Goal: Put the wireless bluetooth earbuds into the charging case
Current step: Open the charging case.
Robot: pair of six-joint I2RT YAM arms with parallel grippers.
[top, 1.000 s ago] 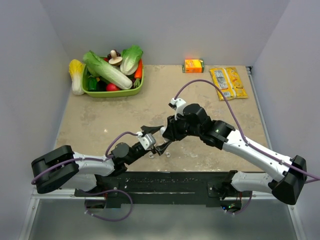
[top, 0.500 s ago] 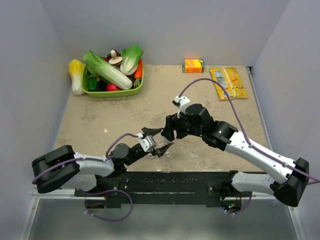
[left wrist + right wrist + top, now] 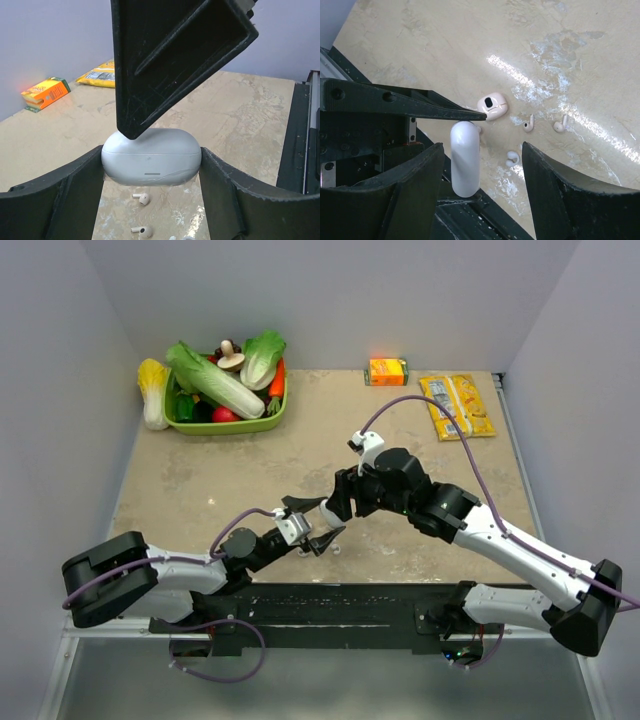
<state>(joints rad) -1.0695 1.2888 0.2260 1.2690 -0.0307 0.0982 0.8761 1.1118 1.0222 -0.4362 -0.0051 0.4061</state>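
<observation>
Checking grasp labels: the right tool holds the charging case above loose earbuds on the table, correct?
No. The left tool holds the charging case, as the left wrist view shows; the loose earbuds do lie on the table below.

Lab cell: plain walls (image 3: 330, 300), bolted arms (image 3: 520, 552)

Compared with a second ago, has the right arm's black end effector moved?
Yes: the right end effector shifted slightly right and back, toward the small orange box at the far edge.

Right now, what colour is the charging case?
The charging case is glossy white, best seen in the left wrist view.
</observation>
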